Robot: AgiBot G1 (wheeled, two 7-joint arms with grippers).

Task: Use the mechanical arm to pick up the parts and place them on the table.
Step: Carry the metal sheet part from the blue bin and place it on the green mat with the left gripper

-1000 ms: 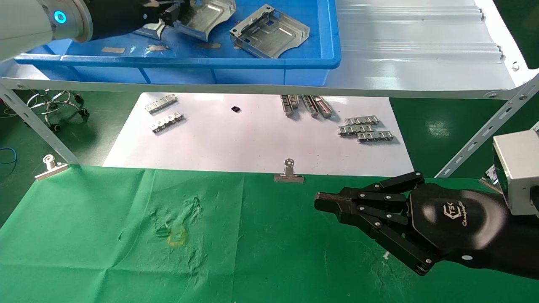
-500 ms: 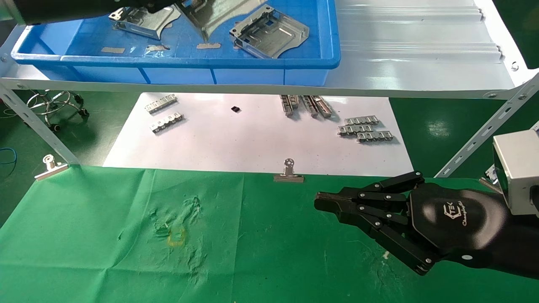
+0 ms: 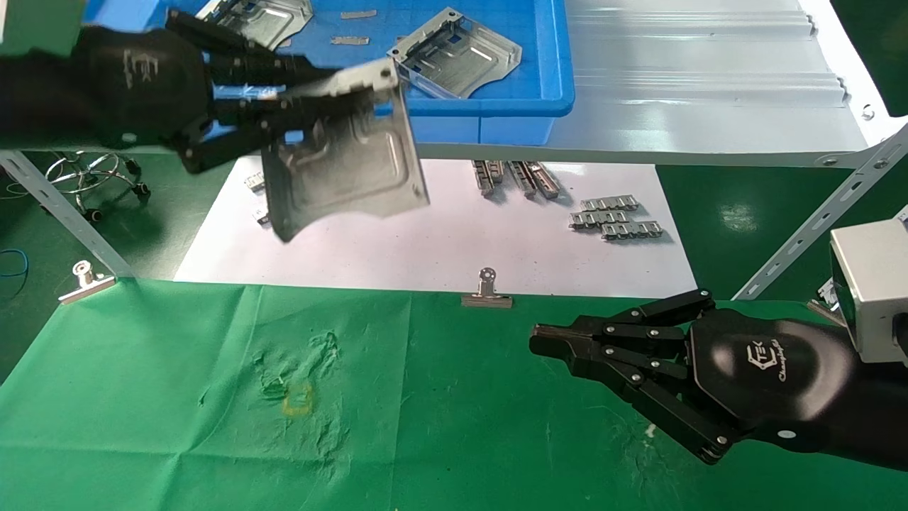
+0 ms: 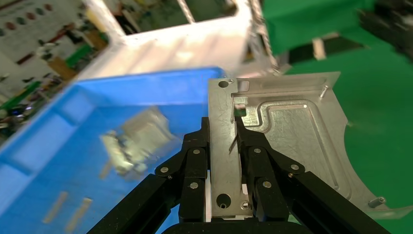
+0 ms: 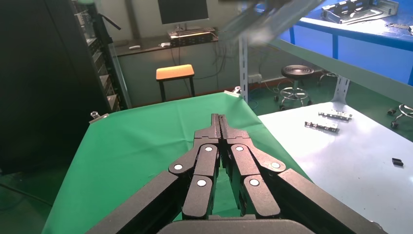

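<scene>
Left claw [image 3: 312, 106] grips a part [image 3: 347, 167] by its edge, airborne in front of the blue bin [image 3: 496, 106], above the white sheet [image 3: 440, 248]. Lower it flat onto the table [image 3: 177, 397] before releasing. Right claw [image 3: 543, 344] is closed, idle over the table.

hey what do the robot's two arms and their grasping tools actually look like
Both are alike: each tool, left and right, is a glossy black rounded housing with a white logo, ending in jointed black link fingers studded with silver pivot screws. A pale grey box sits by the right wrist. No cables show on either tool.
</scene>
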